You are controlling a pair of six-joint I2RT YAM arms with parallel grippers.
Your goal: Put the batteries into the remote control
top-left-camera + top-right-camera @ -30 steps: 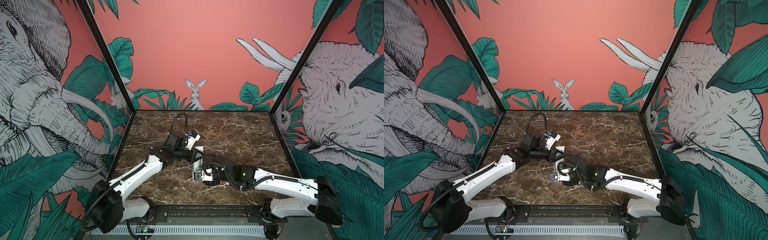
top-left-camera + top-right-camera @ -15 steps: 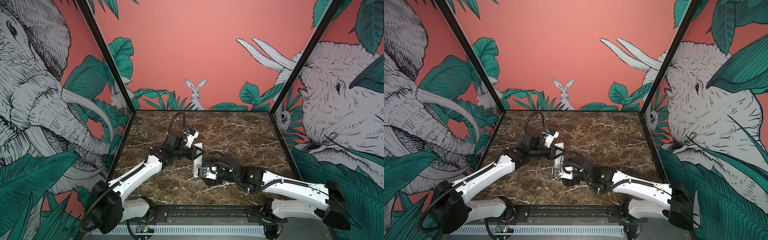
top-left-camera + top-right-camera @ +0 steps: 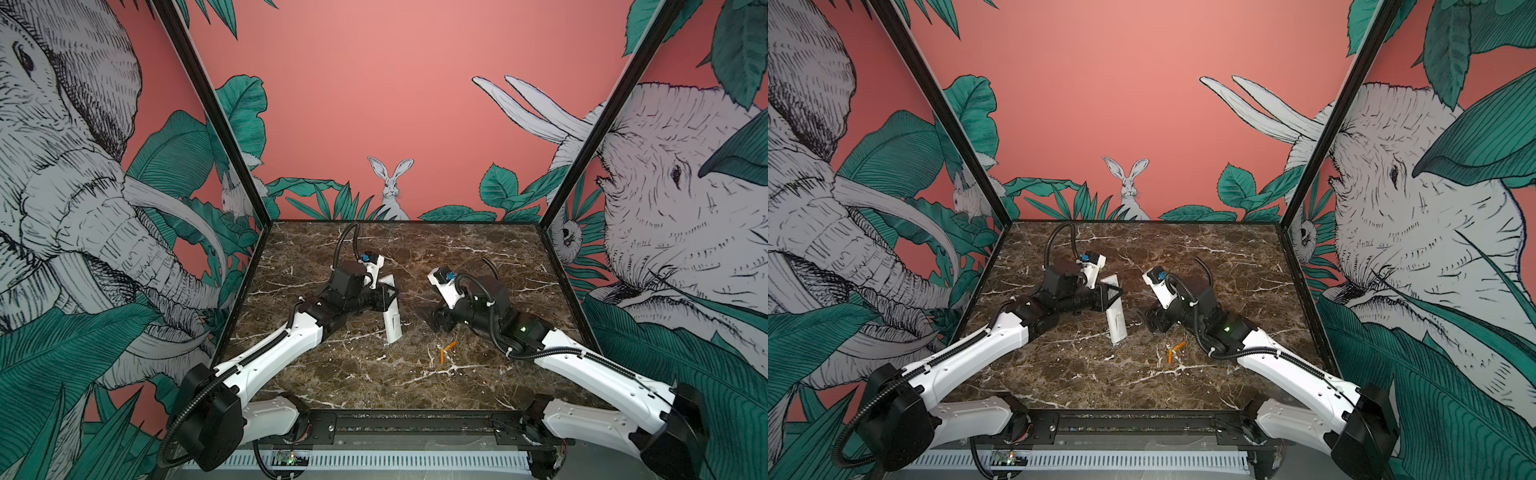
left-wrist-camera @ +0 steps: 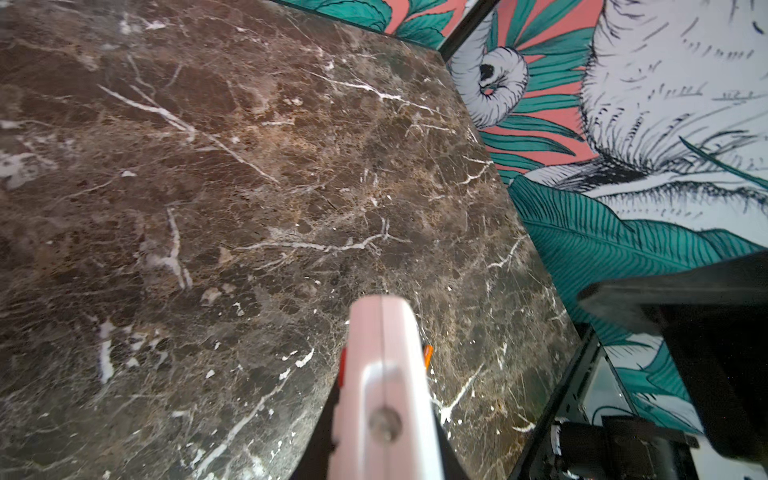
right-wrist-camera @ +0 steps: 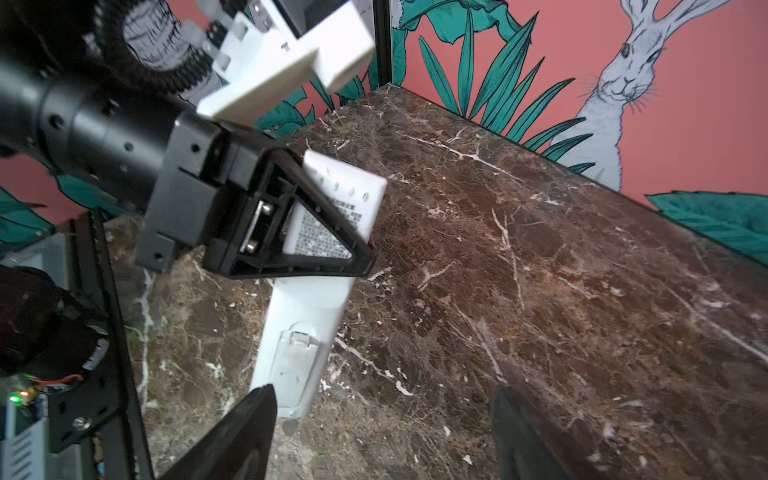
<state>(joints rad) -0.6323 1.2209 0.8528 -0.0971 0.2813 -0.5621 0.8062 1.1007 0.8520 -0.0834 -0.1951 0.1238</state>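
Note:
The white remote control (image 3: 392, 322) (image 3: 1116, 318) stands tilted, lower end on the marble, back side with its closed battery cover (image 5: 297, 361) facing the right wrist camera. My left gripper (image 3: 388, 297) (image 5: 291, 232) is shut on its upper half. The left wrist view looks along the remote's edge (image 4: 386, 374). Two orange batteries (image 3: 446, 351) (image 3: 1174, 351) lie touching on the table, right of the remote's foot; one peeks past the remote (image 4: 428, 355). My right gripper (image 3: 440, 320) (image 5: 382, 415) is open and empty, low over the table between remote and batteries.
Brown marble table (image 3: 478, 257) enclosed by printed jungle walls with black corner posts (image 3: 557, 195). A black rail (image 3: 415, 424) runs along the front edge between the arm bases. The right arm's dark body (image 4: 685, 332) shows in the left wrist view.
My right gripper has pulled back to the right, away from the remote's lower end, and opened wider. The two batteries on the table are now uncovered. The left gripper keeps its hold.

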